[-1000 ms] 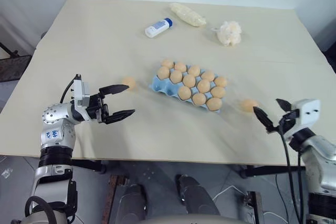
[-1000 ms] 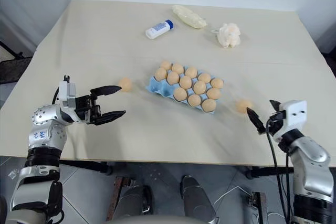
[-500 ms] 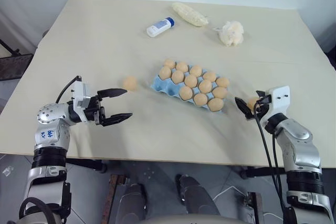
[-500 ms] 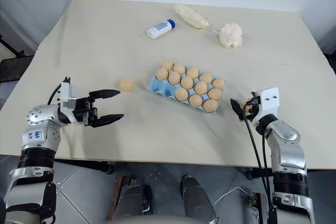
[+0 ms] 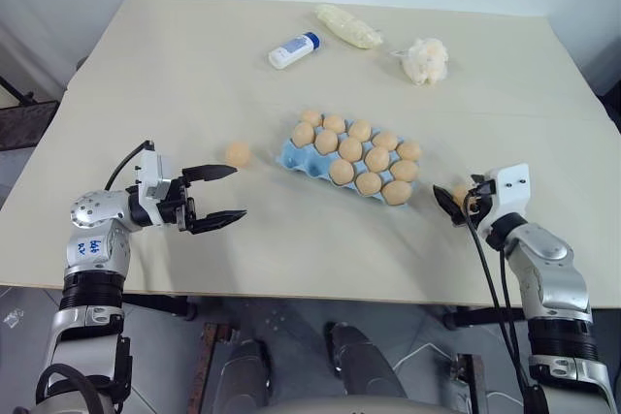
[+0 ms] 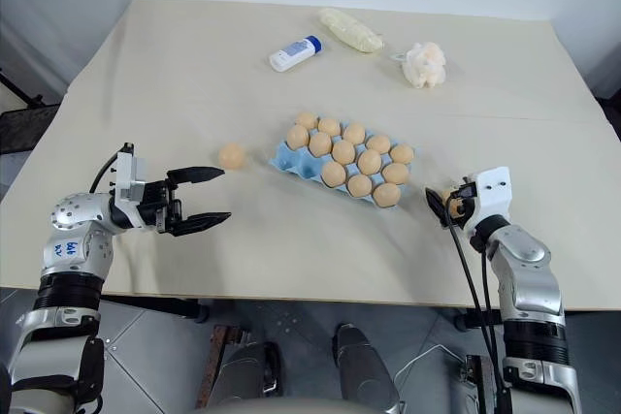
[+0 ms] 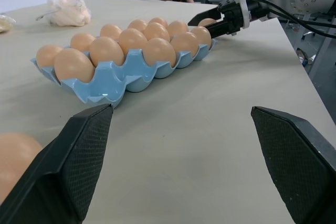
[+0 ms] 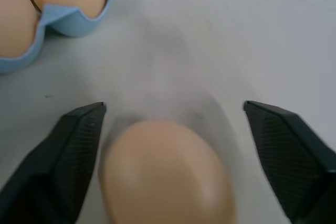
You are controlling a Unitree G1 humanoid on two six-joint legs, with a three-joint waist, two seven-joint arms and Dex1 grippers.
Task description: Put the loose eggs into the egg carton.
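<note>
The light blue egg carton (image 5: 291, 155) lies mid-table, all but two of its cups filled with tan eggs. One loose egg (image 5: 238, 153) rests left of the carton. My left gripper (image 5: 236, 191) hovers open just in front of that egg, which appears beside one of its fingers (image 7: 79, 166) in the left wrist view. A second loose egg (image 5: 462, 194) lies right of the carton. My right gripper (image 5: 456, 197) is open around it. In the right wrist view this egg (image 8: 165, 171) sits between the fingers (image 8: 289, 150), close to one and apart from the other.
At the far side lie a white bottle with a blue cap (image 5: 292, 49), a pale packet (image 5: 346, 26) and a cream-white puff ball (image 5: 423, 59). The table's front edge (image 5: 291, 293) runs just behind both grippers.
My right gripper has moved forward and left to the egg on the right, so its fingers now straddle it. The left gripper has stayed in place.
</note>
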